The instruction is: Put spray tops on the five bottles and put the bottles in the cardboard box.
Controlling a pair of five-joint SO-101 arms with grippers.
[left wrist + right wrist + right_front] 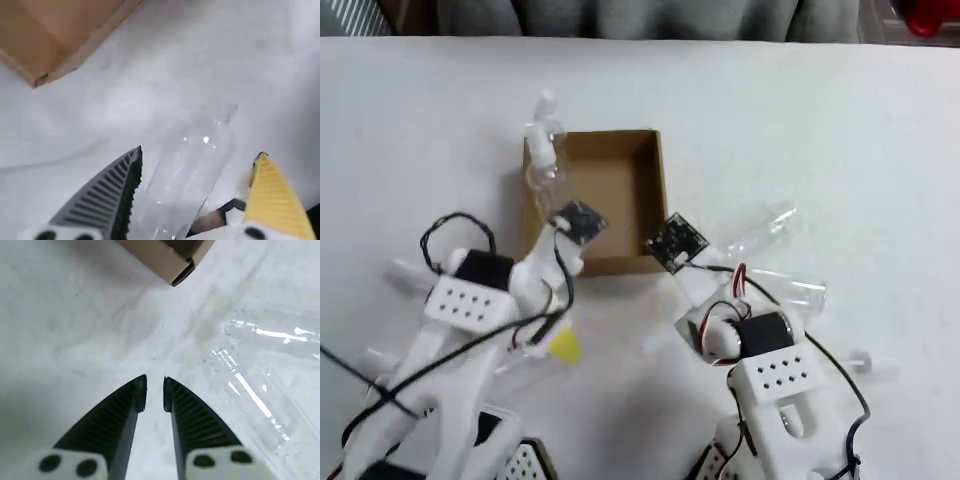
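Observation:
The cardboard box [610,190] stands open at the table's middle, its corner showing in the left wrist view [60,45] and the right wrist view [172,262]. A bottle with a spray top [542,150] leans over its left wall. In front of the box, my left gripper [200,152] is open, and a clear topless bottle [190,170] lies between its grey and yellow fingers [565,345]. My right gripper [154,380] is slightly open and empty, just above the table by the box's front right corner. Two clear bottles [272,335] [260,400] lie beside it.
The two loose bottles [765,230] [790,290] lie right of the box. Loose white spray tops lie at the left [400,270] and at the right [875,362]. Both arms' bodies take up the near edge. The far edge of the white table [800,110] is bare.

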